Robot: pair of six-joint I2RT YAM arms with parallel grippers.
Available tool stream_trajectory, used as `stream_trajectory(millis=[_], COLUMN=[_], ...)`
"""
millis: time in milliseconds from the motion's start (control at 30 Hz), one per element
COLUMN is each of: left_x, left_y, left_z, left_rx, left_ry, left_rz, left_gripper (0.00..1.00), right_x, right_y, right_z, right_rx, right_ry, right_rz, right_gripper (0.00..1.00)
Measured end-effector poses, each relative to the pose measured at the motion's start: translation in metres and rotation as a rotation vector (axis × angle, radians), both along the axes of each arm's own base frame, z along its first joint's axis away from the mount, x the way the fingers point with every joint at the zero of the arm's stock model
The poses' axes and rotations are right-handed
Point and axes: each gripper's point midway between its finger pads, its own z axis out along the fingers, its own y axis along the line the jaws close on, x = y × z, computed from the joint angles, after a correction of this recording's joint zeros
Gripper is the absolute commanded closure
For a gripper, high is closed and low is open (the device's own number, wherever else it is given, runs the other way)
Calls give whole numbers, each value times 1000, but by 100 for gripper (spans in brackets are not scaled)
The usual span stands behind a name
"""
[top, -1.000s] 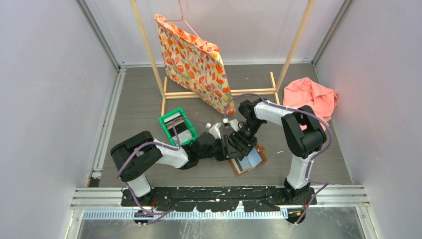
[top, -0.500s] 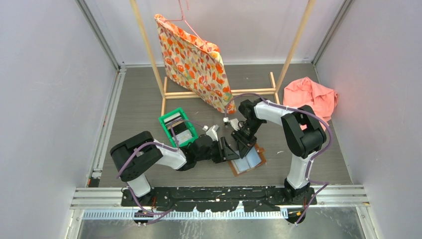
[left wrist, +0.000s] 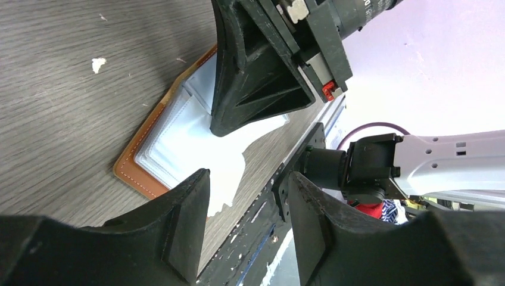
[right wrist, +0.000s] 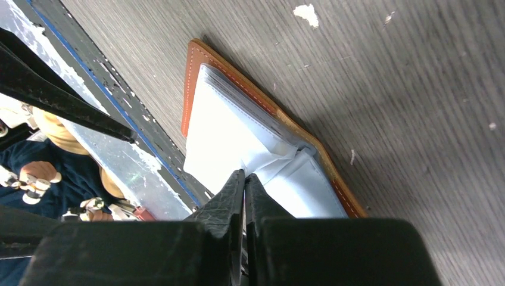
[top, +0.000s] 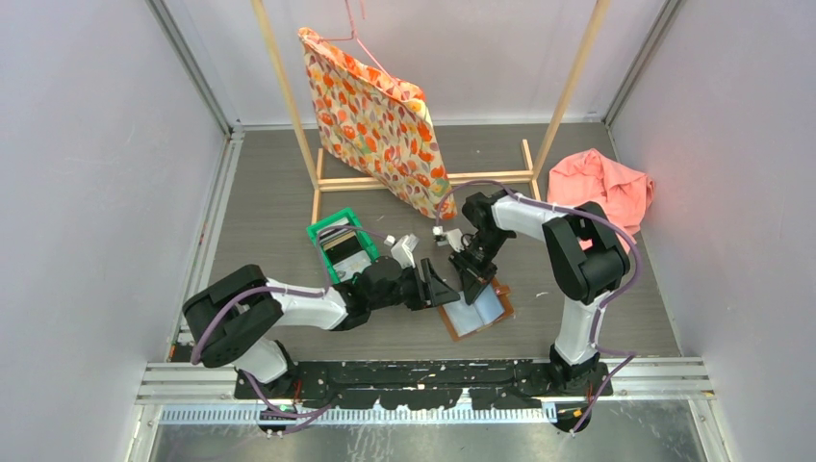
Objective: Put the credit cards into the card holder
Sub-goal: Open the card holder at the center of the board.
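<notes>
Grey wood-grain desk [top: 269,192] carrying all of it. 1 green plastic bin [top: 327,221] sitting left of centre, near the front foot of a wooden rack [top: 287,91]. 1 floral bag [top: 375,120], orange and yellow leaf print, hanging tilted inside the rack frame. 1 pink cloth [top: 601,188] lying crumpled at the far right, well apart from the bin. 1 white speck [right wrist: 308,12] lying on the desk.

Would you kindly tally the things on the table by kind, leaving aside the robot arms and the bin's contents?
Green plastic bin: 1
Brown leather card holder, open: 1
Crumpled pink cloth: 1
Hanging orange floral fabric bag: 1
Wooden rack: 1
Total: 5
</notes>
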Motion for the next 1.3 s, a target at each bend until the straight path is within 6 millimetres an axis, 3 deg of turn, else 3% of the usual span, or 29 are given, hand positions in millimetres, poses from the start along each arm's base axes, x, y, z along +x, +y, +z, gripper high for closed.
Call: stream_trajectory(millis=[333, 767, 967, 1300], left_x=[0, -3, 1, 8], left_y=[-2, -13, -25, -41], left_z=[0, -31, -34, -28], left_rx=[-12, -2, -16, -55], left_ry=[3, 86, 104, 96], left_rz=[-3, -21, -29, -42], left_gripper=[48, 47, 47, 51], right_x=[8, 12, 11, 11], right_y=[-6, -10, -11, -12], right_z=[7, 15, 16, 23], right_rx=[75, 154, 161, 180], right_ry=[75, 143, 149, 160], right_rz=[-81, -104, -102, -94], right_gripper=[98, 97, 97, 63])
